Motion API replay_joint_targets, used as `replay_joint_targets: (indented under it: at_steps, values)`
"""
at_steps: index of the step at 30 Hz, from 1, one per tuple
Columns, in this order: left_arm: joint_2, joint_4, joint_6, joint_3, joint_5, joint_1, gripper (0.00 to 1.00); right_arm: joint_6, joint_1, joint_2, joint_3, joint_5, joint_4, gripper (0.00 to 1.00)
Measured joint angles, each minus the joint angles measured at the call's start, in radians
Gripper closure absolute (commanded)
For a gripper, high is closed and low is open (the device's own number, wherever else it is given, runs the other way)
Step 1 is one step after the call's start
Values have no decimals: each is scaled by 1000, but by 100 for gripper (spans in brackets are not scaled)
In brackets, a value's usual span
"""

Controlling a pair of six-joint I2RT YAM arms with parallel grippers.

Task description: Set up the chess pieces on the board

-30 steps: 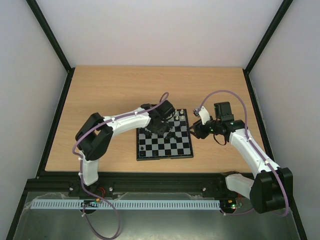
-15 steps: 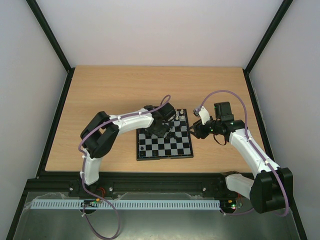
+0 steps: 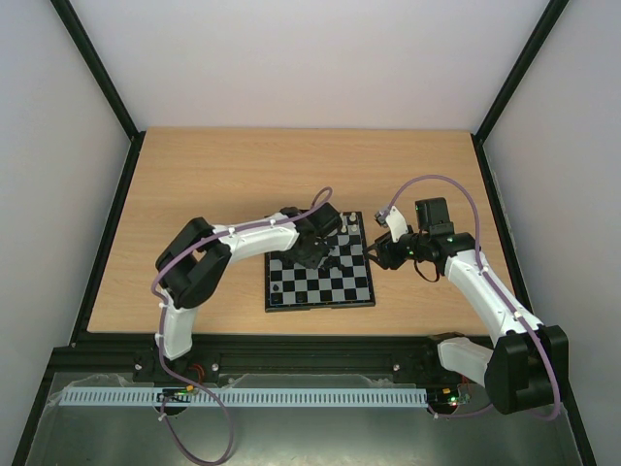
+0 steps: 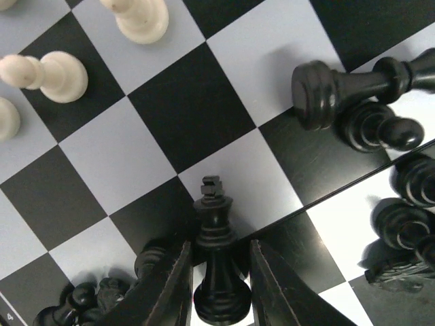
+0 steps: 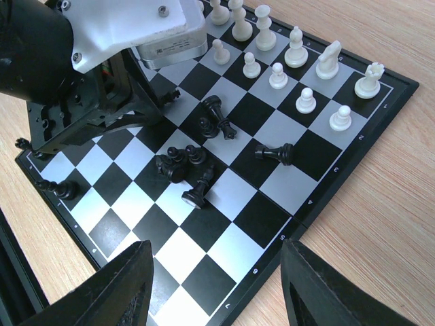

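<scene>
The left hand (image 4: 219,272) is clasping the black king (image 4: 215,210), a glossy turned piece with a cross on top, by its base. It is holding the piece low over the far half of the small black-and-grey chequered chessboard (image 3: 320,291), which is lying on the pale wooden worktop (image 3: 194,194).

The grip is sitting very low on a tall, top-heavy piece, so the black king is risking a tilt or a topple if one finger lets go before the other. Small black chessmen (image 4: 146,261) are crowding the left finger, and toppled black pieces (image 5: 183,166) are lying close by. Any sideways drift is likely to scatter them towards the ranked cream-white pieces (image 5: 285,61).

The right hand (image 5: 214,285) is hovering spread and empty beside the board's right edge, posing no danger there.
</scene>
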Motion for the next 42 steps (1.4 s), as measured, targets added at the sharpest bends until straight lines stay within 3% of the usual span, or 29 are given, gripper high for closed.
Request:
replay_joint_targets:
  at_steps: [11,24,32,38,42]
  values:
    - [-14,-2,-8,-24,-7,0,78,0,0,0,0,0,0,47]
    - [-55,55,16,-82,14,-4,91,11,0,3,0,1,1,48]
    - [-237,261,60,-315,37,-32,92,124,0,11,48,-5,-10,48]
    - [-481,503,66,-537,32,-94,91,143,0,204,240,-96,-114,50]
    - [-556,639,84,-605,42,-128,91,144,2,323,339,-215,-229,51]
